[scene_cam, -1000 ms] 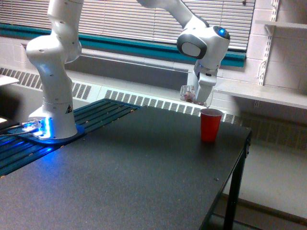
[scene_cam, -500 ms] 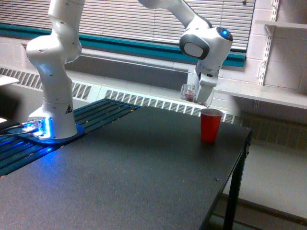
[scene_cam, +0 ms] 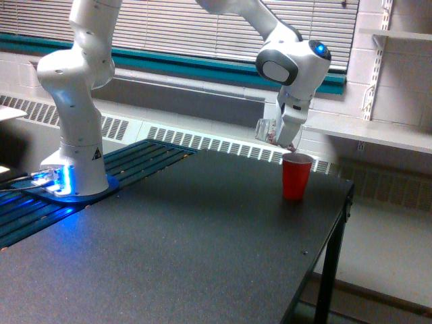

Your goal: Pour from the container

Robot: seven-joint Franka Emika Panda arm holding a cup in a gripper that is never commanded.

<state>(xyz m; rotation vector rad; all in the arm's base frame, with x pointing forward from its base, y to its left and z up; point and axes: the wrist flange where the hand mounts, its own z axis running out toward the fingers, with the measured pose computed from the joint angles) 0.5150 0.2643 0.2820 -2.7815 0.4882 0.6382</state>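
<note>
The container (scene_cam: pixel 268 131), a small clear plastic cup with brownish-pink bits inside, hangs in the air toward the exterior view's right, tilted toward the red cup (scene_cam: pixel 296 176). My gripper (scene_cam: pixel 282 134) is shut on it, just above and to the left of the red cup's rim. The red cup stands upright on the dark table (scene_cam: pixel 182 236) near its far right corner. The white fingers hide part of the clear cup.
The arm's white base (scene_cam: pixel 74 169) stands at the exterior view's left on a blue-lit mount. A radiator and blinds run behind the table. The table's right edge (scene_cam: pixel 341 223) drops off just past the red cup. White shelving is on the right wall.
The gripper with the clear cup has shifted slightly right and up, closer over the red cup, and the cup is tilted more.
</note>
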